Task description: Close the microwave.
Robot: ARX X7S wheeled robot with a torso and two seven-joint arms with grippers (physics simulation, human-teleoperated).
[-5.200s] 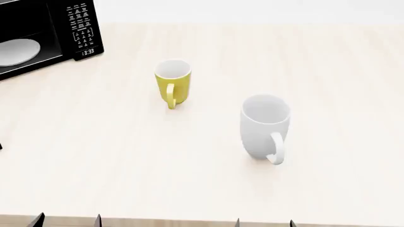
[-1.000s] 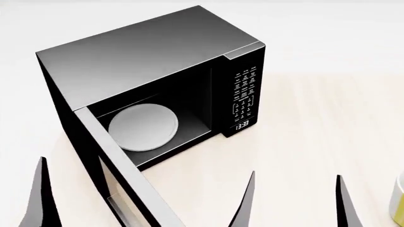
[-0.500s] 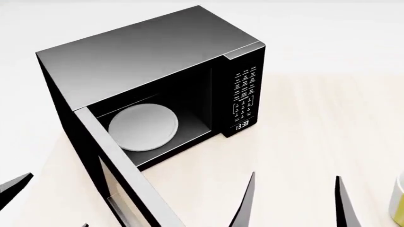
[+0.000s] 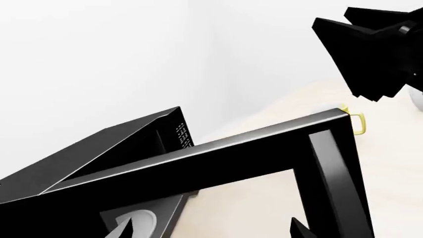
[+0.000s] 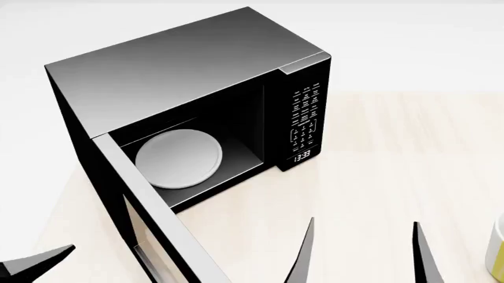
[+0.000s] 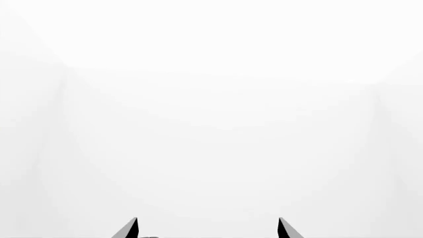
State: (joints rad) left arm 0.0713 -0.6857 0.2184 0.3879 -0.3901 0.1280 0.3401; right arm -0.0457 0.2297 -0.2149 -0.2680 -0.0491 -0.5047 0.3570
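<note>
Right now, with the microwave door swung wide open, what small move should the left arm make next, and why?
Probably bring the left gripper in behind the door on its outer side, ready to push it toward the cavity. The microwave stands open with its turntable plate exposed, and the gripper sits low, outside the door, not touching it.

door [image 5: 150,224]: lower end runs off the head view's bottom edge; handle unseen
yellow mug [image 5: 496,250]: only a sliver at the right edge
left gripper [image 5: 35,265]: one fingertip showing, lower left corner
right gripper [image 5: 358,253]: fingertips only, bases cut off
keypad [image 5: 306,118]: labels too small to read
</note>
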